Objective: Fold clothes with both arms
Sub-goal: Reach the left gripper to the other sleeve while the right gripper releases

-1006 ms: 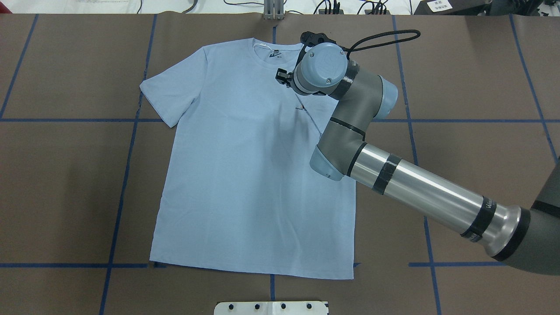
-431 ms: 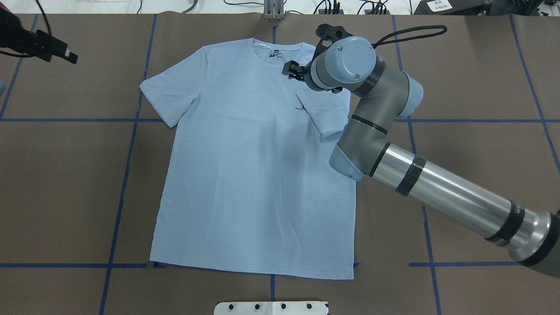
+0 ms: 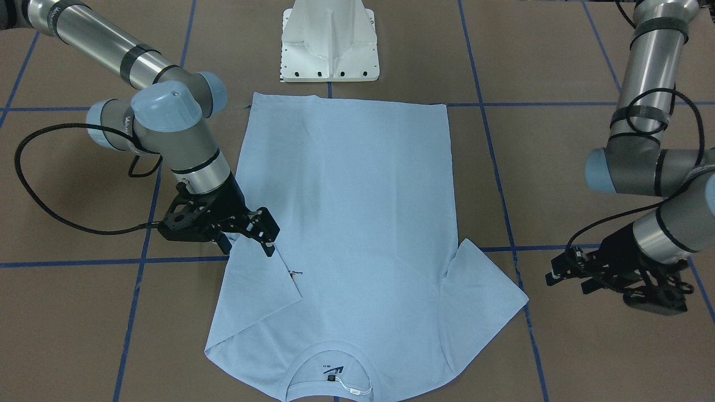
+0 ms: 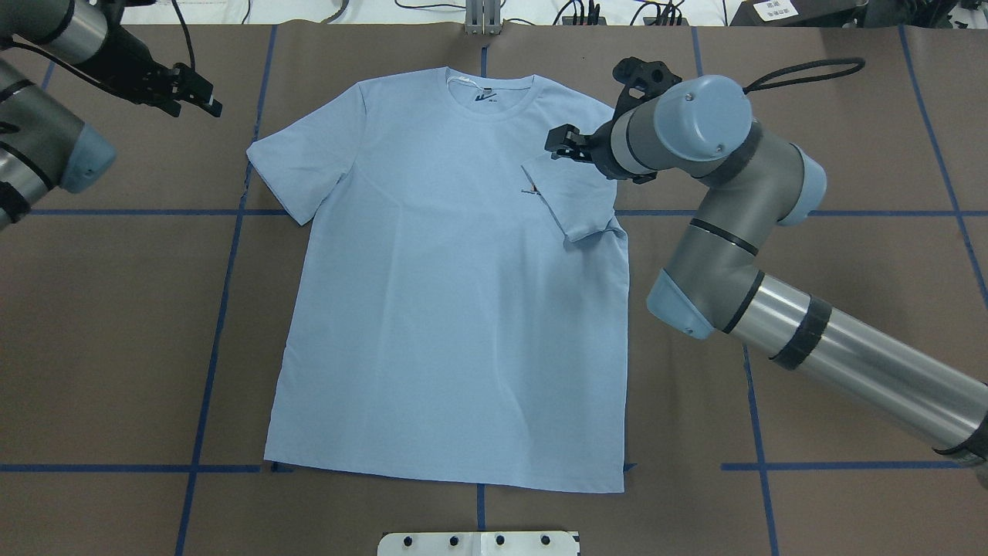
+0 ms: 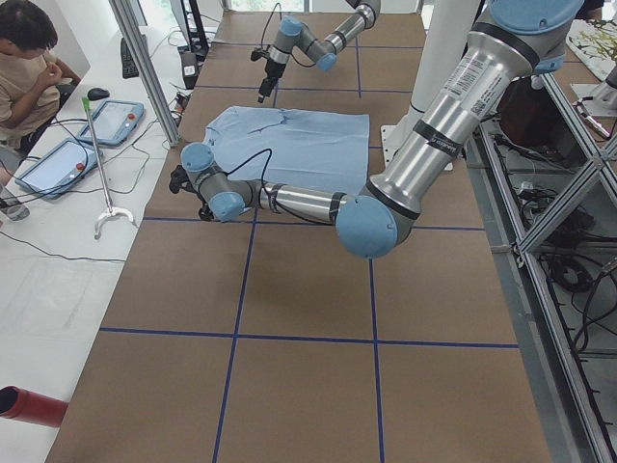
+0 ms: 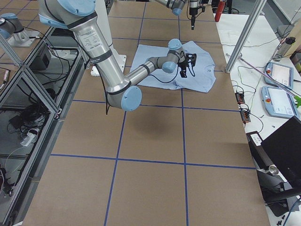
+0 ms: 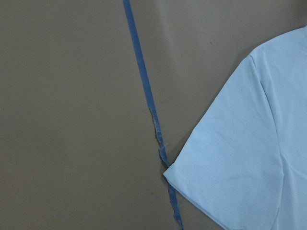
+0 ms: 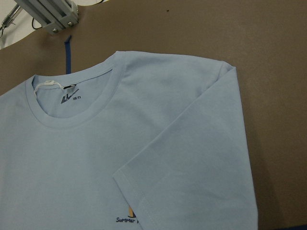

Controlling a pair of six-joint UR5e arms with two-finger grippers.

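The light blue T-shirt [image 4: 448,309] lies flat, front up, on the brown table, collar [image 4: 490,93] at the far edge. Its right sleeve [image 4: 575,193] is folded inward over the chest and partly covers the palm print [image 4: 529,190]. My right gripper [image 4: 559,143] hovers at the top edge of that folded sleeve, open and holding nothing; it also shows in the front-facing view [image 3: 262,234]. My left gripper [image 4: 197,96] is open and empty over bare table, left of the flat left sleeve [image 7: 240,158]. The white neck tag [image 8: 45,85] shows in the collar.
The white pedestal base [image 3: 329,44] stands at the shirt's hem side. Blue tape lines [image 7: 144,96] grid the table. A metal bracket [image 4: 482,19] sits at the far edge behind the collar. An operator [image 5: 29,68] and tablets [image 5: 111,121] are beyond the table's far edge.
My right arm has drawn back to the right, off the chest, leaving the right sleeve lying folded. My left arm has come into view at the top left, toward the left sleeve.
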